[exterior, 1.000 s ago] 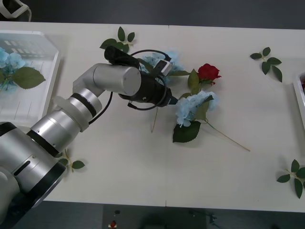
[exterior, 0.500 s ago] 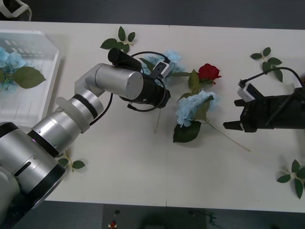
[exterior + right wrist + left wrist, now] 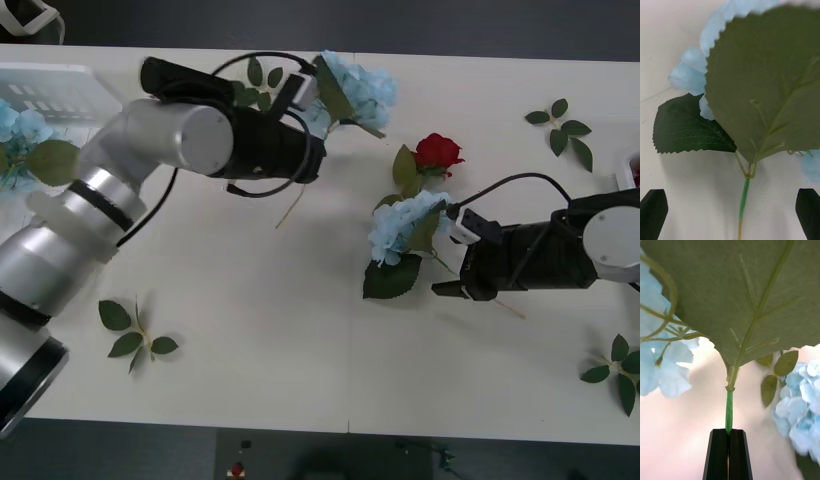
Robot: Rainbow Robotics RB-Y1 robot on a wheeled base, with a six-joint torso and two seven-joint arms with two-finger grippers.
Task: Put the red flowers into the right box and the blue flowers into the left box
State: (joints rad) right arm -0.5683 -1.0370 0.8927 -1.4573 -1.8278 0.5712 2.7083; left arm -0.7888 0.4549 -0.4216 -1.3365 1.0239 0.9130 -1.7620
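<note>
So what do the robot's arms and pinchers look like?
Both arms are shiny silver tubes with black end sections. The left arm has black rings between its silver parts and a thin black cable looping around its wrist. The right arm carries a black cable too. A small white block sits near each wrist. The left gripper and right gripper have flat black fingers.

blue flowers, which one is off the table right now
The blue flower held by its stem in the shut left hand, at the table's far side. Another blue flower lies mid-table before the open right hand; a third rests in the left box.
</note>
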